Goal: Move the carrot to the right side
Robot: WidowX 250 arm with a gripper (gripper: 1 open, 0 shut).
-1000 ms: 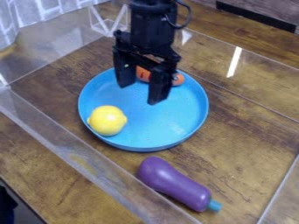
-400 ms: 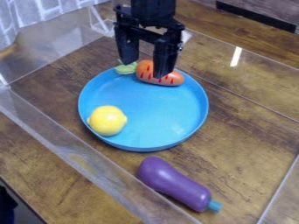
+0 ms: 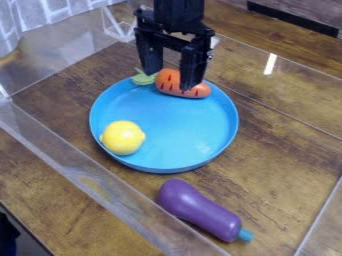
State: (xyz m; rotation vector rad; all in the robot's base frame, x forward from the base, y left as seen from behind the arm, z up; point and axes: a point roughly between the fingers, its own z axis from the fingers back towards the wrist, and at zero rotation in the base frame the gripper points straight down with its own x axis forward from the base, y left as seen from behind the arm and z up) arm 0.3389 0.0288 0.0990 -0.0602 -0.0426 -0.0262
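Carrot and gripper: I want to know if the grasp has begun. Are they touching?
Cannot tell. In the camera view the open gripper straddles the carrot at the blue plate's far rim, and its fingers overlap the carrot, hiding any gap or contact.

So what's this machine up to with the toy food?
A black robot arm's hand hangs open, pointing down over the far edge of a blue plate. A carrot lies on that far rim, just below the fingers, and is not gripped. A lemon sits on the plate's near left, and an eggplant lies on the wooden table in front. The carrot is meant to go to the right side.
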